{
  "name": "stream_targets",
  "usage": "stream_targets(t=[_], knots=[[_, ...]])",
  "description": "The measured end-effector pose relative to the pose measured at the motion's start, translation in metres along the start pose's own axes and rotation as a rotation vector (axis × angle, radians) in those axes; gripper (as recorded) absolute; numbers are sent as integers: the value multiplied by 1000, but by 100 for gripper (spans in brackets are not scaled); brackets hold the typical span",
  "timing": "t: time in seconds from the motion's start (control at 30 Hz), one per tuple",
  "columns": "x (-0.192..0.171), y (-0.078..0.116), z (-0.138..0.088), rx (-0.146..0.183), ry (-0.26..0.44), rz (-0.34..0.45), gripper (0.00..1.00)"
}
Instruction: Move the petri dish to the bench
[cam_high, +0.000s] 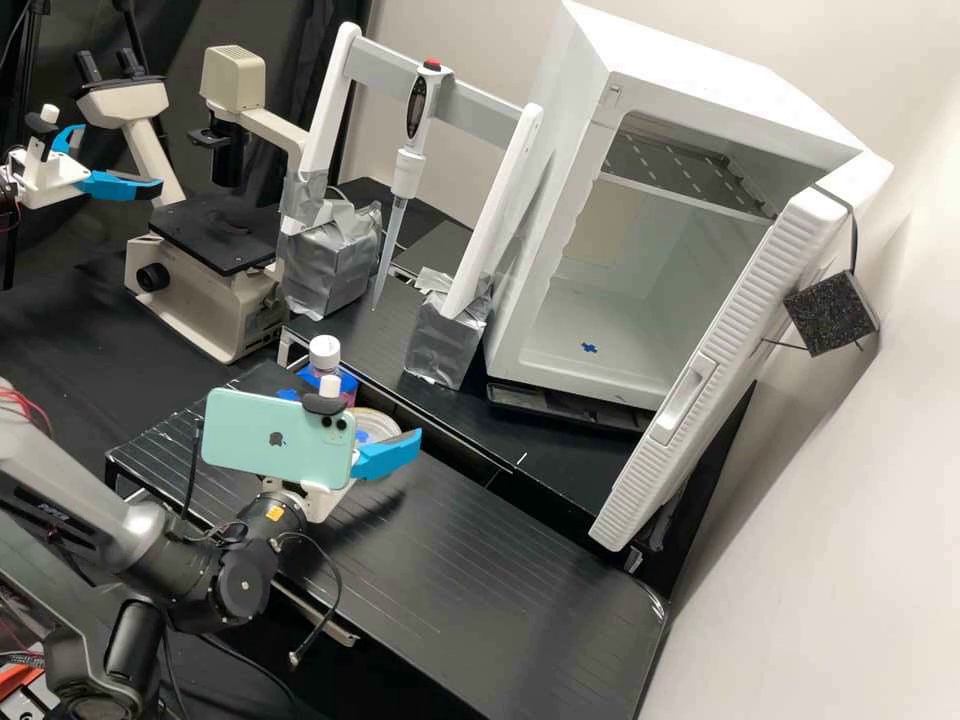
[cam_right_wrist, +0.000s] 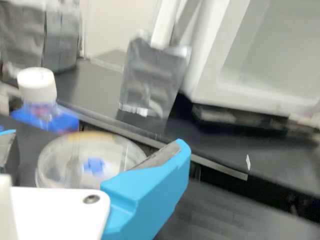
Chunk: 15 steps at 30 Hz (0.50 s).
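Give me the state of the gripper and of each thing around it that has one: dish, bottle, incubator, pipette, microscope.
Gripper: open, at the dish.
Dish: level, not gripped; lid on or off, cannot tell.
Bottle: upright, capped.
Incubator: door open.
Pipette: hung on its stand, narrow end down.
Microscope: upright; powered or not, cannot tell.

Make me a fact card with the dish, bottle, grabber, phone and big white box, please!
Dish: round, see-through, beside the bottle, blue patch showing in it
Bottle: white cap
Gripper: blue fingers apart, close to the dish
Phone: mint green
White box: door open, shelf inside
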Motion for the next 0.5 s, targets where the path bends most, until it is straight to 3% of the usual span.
stream_targets(t=[0.1,0.23,0.5], knots=[[-1,4,-17,29,67,133,100],[-2,10,-25,70,112,228,100],[11,28,-12,109,97,239,100]])
